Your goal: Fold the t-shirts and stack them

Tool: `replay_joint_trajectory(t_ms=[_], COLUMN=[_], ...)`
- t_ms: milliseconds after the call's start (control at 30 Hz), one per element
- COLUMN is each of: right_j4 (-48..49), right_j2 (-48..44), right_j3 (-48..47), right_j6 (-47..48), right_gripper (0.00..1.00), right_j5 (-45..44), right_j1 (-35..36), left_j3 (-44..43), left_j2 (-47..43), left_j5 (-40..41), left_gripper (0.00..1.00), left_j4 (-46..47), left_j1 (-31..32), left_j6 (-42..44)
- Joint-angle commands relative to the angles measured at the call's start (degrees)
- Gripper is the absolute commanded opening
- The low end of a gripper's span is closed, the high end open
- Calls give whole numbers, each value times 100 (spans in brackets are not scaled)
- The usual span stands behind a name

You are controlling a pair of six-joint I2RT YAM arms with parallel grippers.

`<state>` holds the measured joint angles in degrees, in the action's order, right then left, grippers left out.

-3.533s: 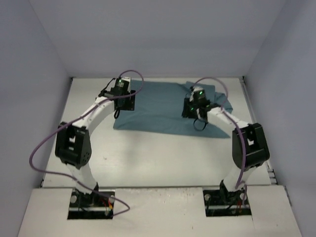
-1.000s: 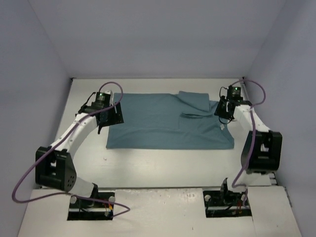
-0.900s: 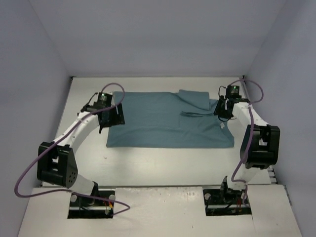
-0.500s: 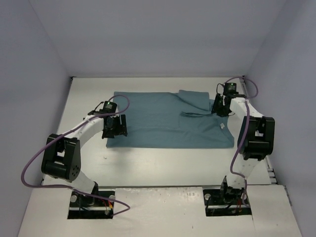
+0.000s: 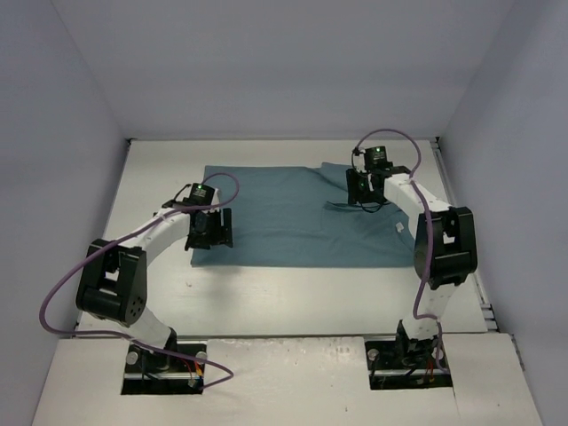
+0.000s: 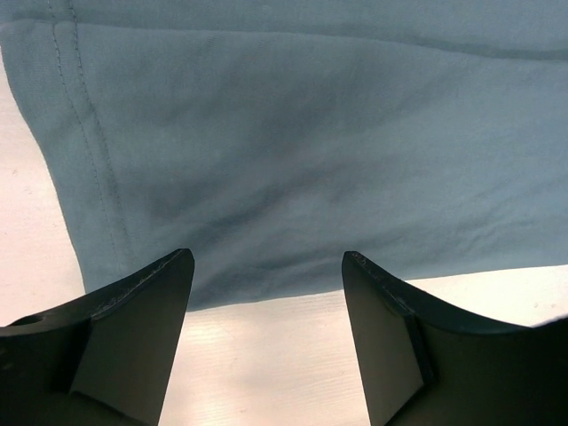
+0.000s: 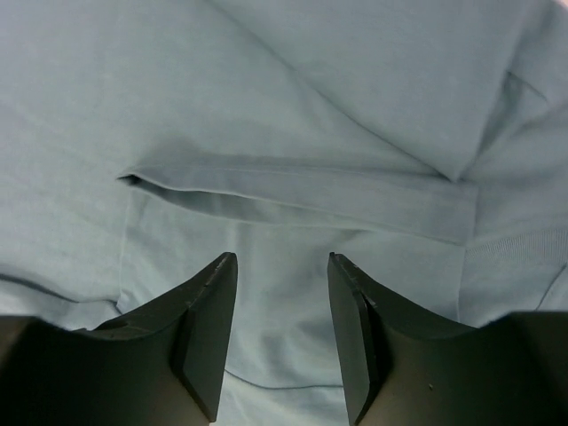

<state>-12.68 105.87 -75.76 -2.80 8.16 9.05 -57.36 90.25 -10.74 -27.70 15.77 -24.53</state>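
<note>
The teal-blue t-shirt (image 5: pixel 293 217) lies flat and partly folded on the white table, with a small white label (image 5: pixel 399 228) near its right edge. My left gripper (image 5: pixel 211 229) is open over the shirt's near left corner; in the left wrist view its fingers straddle the shirt's near edge (image 6: pixel 266 284), with the stitched hem (image 6: pixel 89 151) at left. My right gripper (image 5: pixel 366 188) is open over the shirt's far right part; in the right wrist view its fingers hover above a folded sleeve hem (image 7: pixel 302 195). Neither holds cloth.
The white table (image 5: pixel 284 297) is closed in by grey walls on the left, back and right. Purple cables loop over both arms. The arm bases stand at the near edge, behind a raised white ledge (image 5: pixel 284 373).
</note>
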Motion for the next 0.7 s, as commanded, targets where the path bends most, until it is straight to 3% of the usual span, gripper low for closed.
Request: replay_joint_trajectory(t_ms=[0, 300, 667], right_j4=[59, -20, -86], right_j2=[49, 117, 258], right_j3=[-455, -428, -405], right_j6=[771, 1610, 2019], right_gripper=[44, 56, 53], right_j5=[-241, -428, -1079], right_j1=[209, 479, 523], left_j3=[-205, -310, -619], left_j2=[-304, -542, -582], left_j5=[-73, -121, -288], left_gripper=[66, 65, 65], left_j4=[-110, -376, -451], left_j1=[16, 18, 31], left_j6=[205, 383, 493])
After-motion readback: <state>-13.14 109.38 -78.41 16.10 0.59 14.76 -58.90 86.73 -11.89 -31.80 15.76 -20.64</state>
